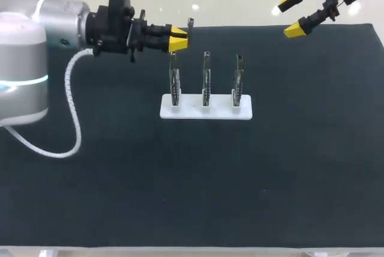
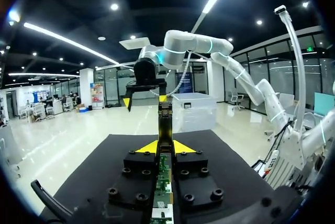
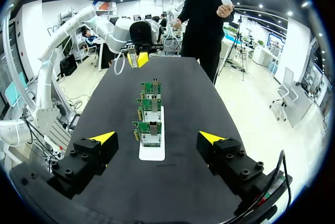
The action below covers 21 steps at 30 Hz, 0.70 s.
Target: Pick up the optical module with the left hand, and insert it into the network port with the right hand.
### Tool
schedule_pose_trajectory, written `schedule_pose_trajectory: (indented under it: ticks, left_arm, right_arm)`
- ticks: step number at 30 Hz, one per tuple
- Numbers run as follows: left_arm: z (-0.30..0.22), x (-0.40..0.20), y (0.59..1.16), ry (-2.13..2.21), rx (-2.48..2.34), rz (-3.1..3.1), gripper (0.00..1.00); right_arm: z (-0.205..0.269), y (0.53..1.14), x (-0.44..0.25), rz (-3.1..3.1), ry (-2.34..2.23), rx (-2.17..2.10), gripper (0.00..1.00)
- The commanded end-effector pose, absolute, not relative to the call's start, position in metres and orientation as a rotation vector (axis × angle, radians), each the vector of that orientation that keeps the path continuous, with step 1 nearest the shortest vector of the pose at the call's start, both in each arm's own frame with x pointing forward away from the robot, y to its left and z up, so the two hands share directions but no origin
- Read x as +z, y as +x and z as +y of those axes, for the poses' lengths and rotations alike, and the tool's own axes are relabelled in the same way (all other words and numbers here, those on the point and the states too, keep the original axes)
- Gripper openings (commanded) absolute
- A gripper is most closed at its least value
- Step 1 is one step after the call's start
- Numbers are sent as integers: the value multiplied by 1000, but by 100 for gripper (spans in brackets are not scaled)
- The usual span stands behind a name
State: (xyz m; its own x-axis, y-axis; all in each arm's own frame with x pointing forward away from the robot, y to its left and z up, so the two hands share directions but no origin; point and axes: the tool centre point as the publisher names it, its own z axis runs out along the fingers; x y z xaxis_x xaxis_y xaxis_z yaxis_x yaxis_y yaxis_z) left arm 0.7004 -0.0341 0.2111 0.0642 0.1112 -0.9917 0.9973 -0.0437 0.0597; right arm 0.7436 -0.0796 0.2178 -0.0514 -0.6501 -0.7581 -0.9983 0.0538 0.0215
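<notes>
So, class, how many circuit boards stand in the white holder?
3, upright in a row on the white holder: left board, middle board, right board. None seems hidden.

Slim optical module (image 2: 165, 122) aloft near three upright port boards (image 1: 206, 80)

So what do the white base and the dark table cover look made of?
White base: likely plastic, smooth and evenly white with a faint sheen. Table cover: seems a dark matte fabric or rubbery mat, since it shows no glare.
</notes>
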Motion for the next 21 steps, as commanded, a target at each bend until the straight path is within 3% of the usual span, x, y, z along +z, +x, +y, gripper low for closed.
schedule_pose_trajectory:
  ticks: [1, 21]
  left_arm:
    - [-41, 211, 698, 998, -791, 1366, 0]
    - [-51, 213, 707, 1160, -957, 1246, 0]
  right_arm:
    - [-79, 743, 218, 1761, -1653, 781, 100]
    - [-79, 743, 218, 1761, -1653, 781, 100]
